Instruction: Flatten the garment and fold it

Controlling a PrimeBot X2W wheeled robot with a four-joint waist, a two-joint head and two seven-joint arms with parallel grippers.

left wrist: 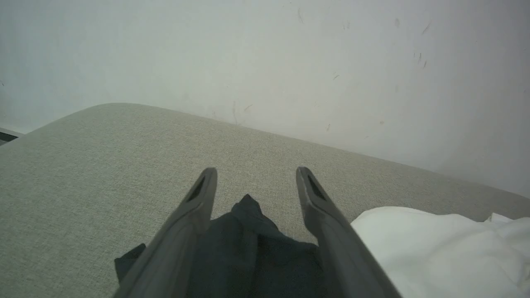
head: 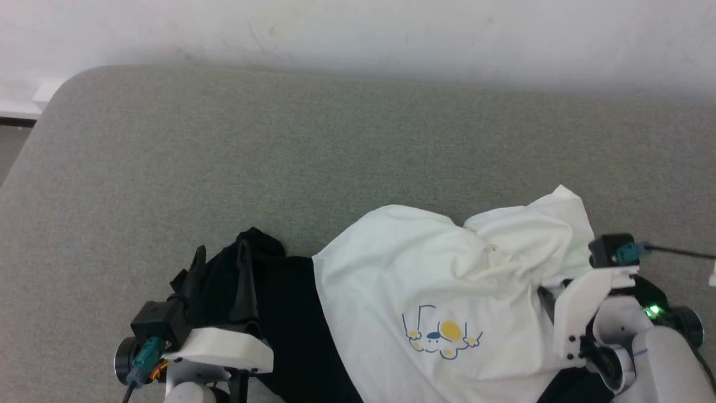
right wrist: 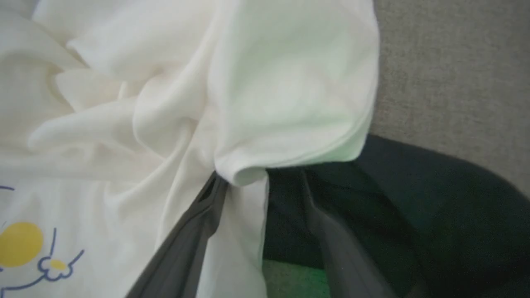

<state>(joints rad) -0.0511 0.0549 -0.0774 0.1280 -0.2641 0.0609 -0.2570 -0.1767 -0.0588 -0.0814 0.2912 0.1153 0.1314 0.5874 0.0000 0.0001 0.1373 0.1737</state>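
The garment [head: 425,280], a white T-shirt with black sleeves, lies crumpled at the near side of the grey cushion [head: 279,145], its yellow-and-blue print [head: 443,337] facing up. My left gripper [head: 221,266] is open, its fingers spread over the bunched black sleeve [head: 274,302]. In the left wrist view the left gripper [left wrist: 255,174] straddles that black sleeve [left wrist: 248,248] without clamping it. My right gripper [right wrist: 261,180] is open at the shirt's right side. A white fold [right wrist: 244,174] drapes over its fingertips, and a black sleeve [right wrist: 372,198] lies under the right finger.
A pale wall [head: 358,33] runs behind the cushion. The cushion's rounded left corner [head: 67,89] drops to a dark floor strip [head: 14,120]. Bare grey fabric stretches beyond and left of the shirt. A cable [head: 679,253] leads off from the right wrist.
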